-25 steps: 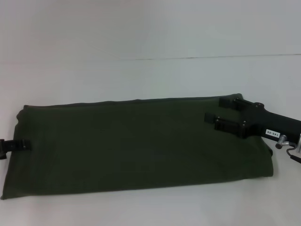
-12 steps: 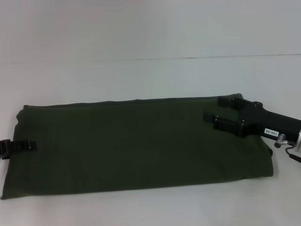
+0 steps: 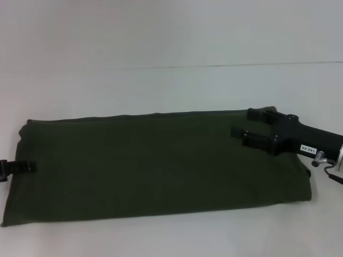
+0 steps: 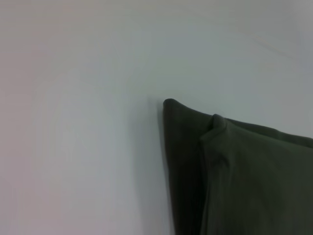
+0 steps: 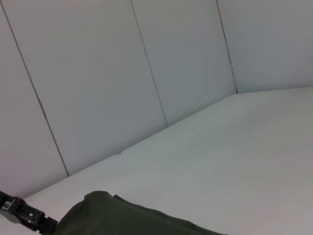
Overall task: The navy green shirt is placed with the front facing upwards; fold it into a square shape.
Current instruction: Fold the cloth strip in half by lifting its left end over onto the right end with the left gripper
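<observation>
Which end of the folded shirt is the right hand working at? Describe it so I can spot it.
On the white table lies the navy green shirt, folded into a long band. Follow it to the robot's right: the right hand, open, hovers over the far corner there. The left hand sits mid-edge at the opposite end.

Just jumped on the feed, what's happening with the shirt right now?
The navy green shirt lies on the white table, already folded into a long band with its plain side up, not yet a square. The right hand sits over the band's right end, fingers spread apart. The left hand is at the left end, with just one finger showing over the edge.
</observation>
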